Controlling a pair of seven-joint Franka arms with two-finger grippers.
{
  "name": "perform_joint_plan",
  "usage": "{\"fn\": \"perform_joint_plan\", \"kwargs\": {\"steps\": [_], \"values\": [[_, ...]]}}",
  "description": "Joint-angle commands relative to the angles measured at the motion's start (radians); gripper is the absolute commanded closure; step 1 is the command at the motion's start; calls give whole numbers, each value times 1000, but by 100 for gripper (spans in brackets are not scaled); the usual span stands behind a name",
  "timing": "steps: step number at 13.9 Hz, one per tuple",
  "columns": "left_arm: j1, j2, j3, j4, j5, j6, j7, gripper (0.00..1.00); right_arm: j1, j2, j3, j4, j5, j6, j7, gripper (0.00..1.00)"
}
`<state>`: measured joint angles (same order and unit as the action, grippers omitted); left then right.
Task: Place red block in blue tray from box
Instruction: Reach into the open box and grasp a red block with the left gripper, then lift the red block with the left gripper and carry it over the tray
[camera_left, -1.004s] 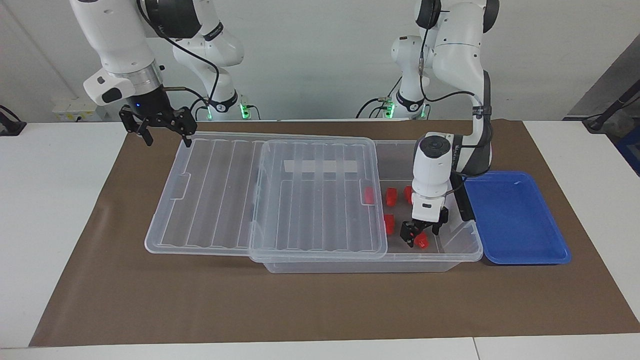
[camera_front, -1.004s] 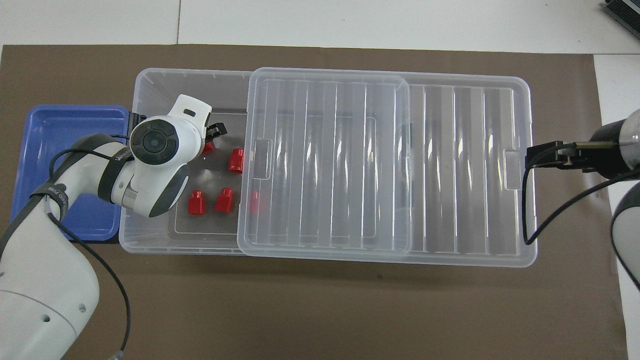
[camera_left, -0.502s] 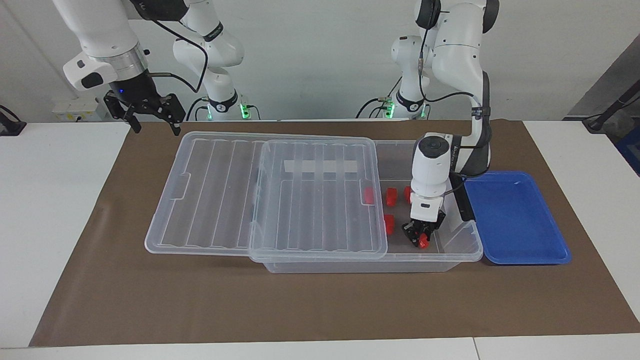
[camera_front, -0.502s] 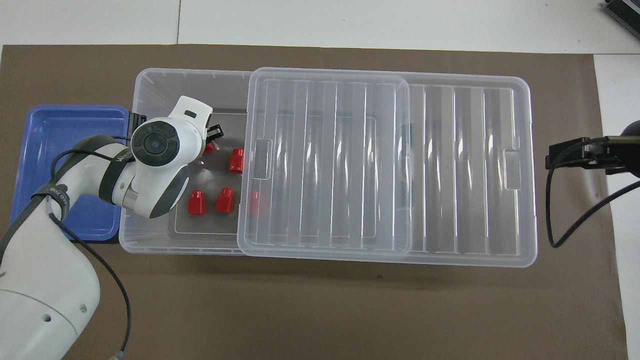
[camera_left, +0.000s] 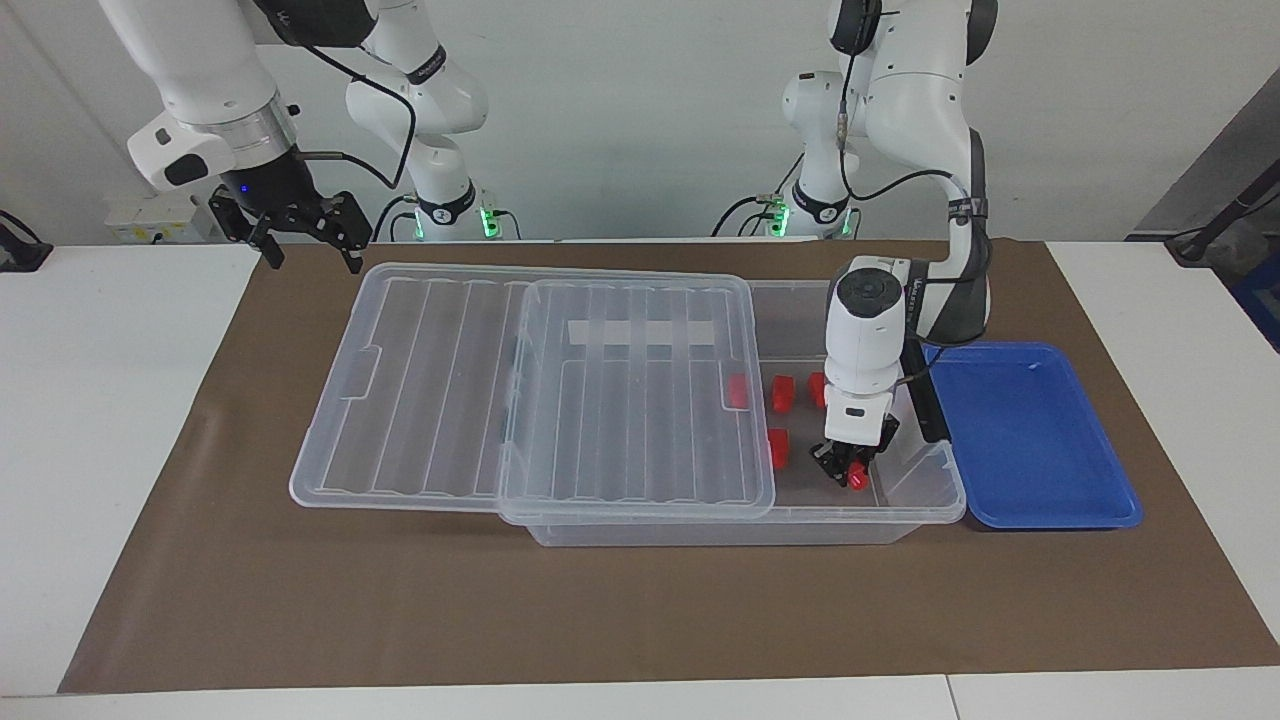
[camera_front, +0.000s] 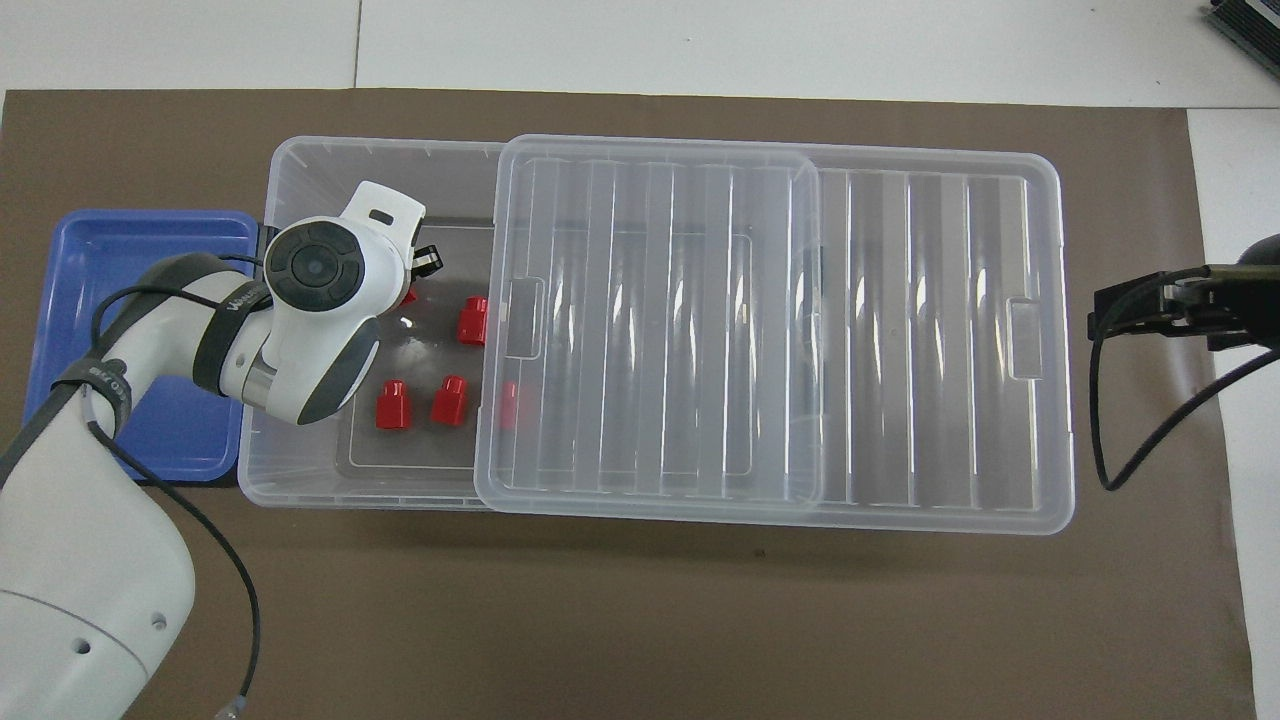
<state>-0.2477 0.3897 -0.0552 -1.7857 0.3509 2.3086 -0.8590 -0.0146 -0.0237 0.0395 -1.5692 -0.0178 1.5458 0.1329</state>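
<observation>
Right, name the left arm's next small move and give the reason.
Probably lift straight up: the left gripper is shut on the red block low inside the box, whose wall stands between it and the blue tray.

box opening: only the end of the box (camera_left: 905, 500) beside the blue tray (camera_left: 1035, 435) is uncovered
lid: the lid (camera_left: 640, 395) blocks the rest
left gripper (camera_left: 852, 470): fills the opening's tray-side corner
tray: unobstructed

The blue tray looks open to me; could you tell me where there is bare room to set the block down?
The blue tray is bare all over inside its rim, beside the box. It is crowded inside the box's uncovered end: the left hand grips a red block, other blocks beside the slid lid.
</observation>
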Motion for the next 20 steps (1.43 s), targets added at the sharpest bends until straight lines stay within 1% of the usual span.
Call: {"fn": "perform_joint_plan", "kwargs": {"steps": [1,3,5,6,7,8,9,10,13,15,16,17,19,20], "values": [[-10,-69,-8,55,-22,-158,32,100,-7,7,8,14,9,-16,5,0],[-12,-115,-8,71,-88,-205,37,100,-7,2,8,0,9,-18,2,0],[-10,-141,-20,110,-107,-315,61,100,-8,2,8,0,9,-1,4,0],[-5,-147,-18,156,-146,-378,93,100,-8,2,7,-3,9,2,4,1],[2,-152,-11,213,-182,-450,179,100,-8,2,5,-8,9,16,4,6],[16,-150,0,271,-191,-533,308,100,-8,1,-1,-17,9,32,2,14],[49,-149,0,304,-190,-585,456,100,-10,-1,-7,-29,9,45,2,28],[97,-150,0,310,-187,-600,585,100,-10,-7,-18,-50,9,71,1,42],[230,-152,1,308,-193,-580,818,100,-10,-34,-53,-139,9,183,8,100],[324,-152,-3,290,-208,-523,981,100,-13,-48,-68,-193,9,226,17,100],[361,-155,-2,257,-216,-473,1044,100,-15,-48,-96,-222,9,261,14,100],[393,-169,-3,214,-217,-409,1099,100,-15,-45,-107,-251,9,301,11,100],[419,-186,-2,111,-217,-278,1156,100,-16,-33,-113,-297,9,390,4,100],[424,-189,-2,63,-217,-217,1181,100,-18,-13,-113,-299,9,422,2,100]]}}
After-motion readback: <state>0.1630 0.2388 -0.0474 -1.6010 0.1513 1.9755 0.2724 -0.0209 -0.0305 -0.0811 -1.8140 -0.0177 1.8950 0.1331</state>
